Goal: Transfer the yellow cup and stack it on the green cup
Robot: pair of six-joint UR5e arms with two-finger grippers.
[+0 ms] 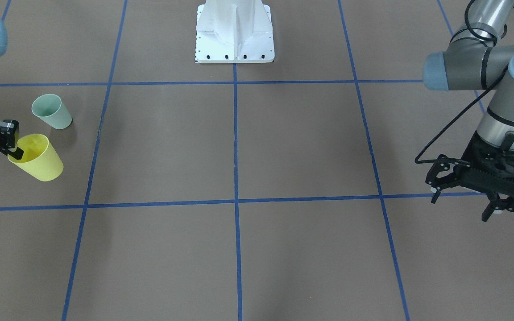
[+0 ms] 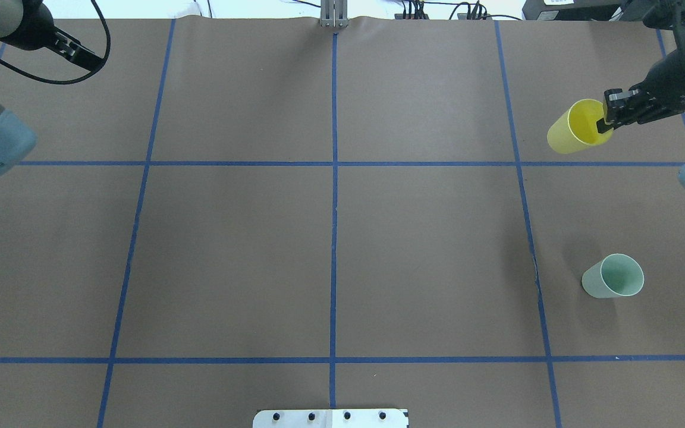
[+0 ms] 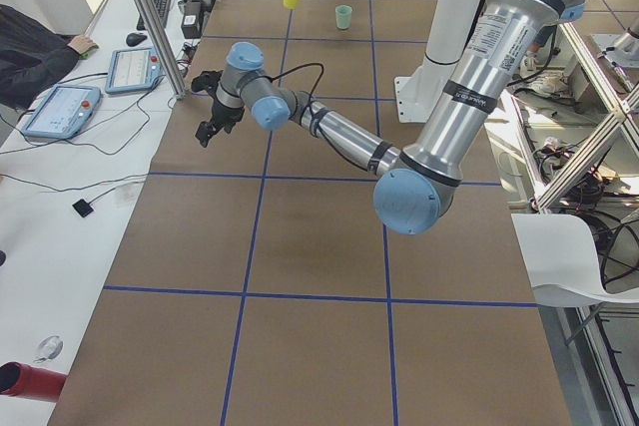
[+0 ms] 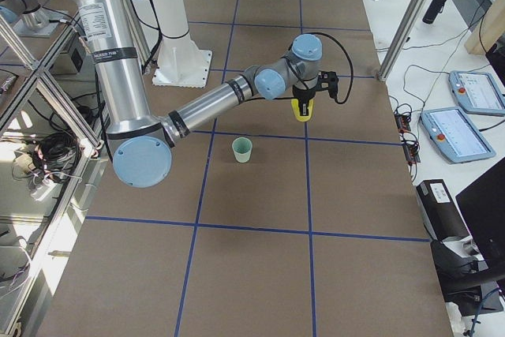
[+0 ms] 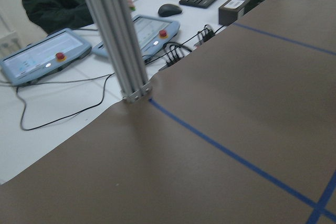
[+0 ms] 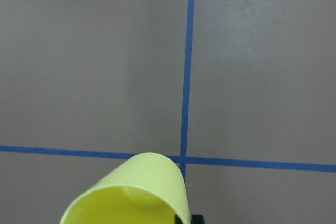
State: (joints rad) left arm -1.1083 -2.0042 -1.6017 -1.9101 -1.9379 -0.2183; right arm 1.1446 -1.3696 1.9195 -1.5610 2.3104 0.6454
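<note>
The yellow cup (image 2: 577, 129) hangs tilted in my right gripper (image 2: 605, 120), which is shut on its rim with one finger inside and one outside. It also shows in the front view (image 1: 38, 158), held by the right gripper (image 1: 14, 150), and at the bottom of the right wrist view (image 6: 131, 192). The green cup (image 2: 613, 276) stands upright and open on the table, apart from the yellow cup and nearer the robot's base; in the front view the green cup (image 1: 51, 111) is just behind the yellow cup. My left gripper (image 1: 462, 206) is open and empty, far across the table.
The white robot base (image 1: 234, 35) is at the table's near middle edge. Blue tape lines (image 2: 334, 178) divide the brown table into squares. An aluminium post (image 5: 113, 40) and an operators' desk with tablets (image 5: 42, 59) lie beyond the far edge by the left gripper.
</note>
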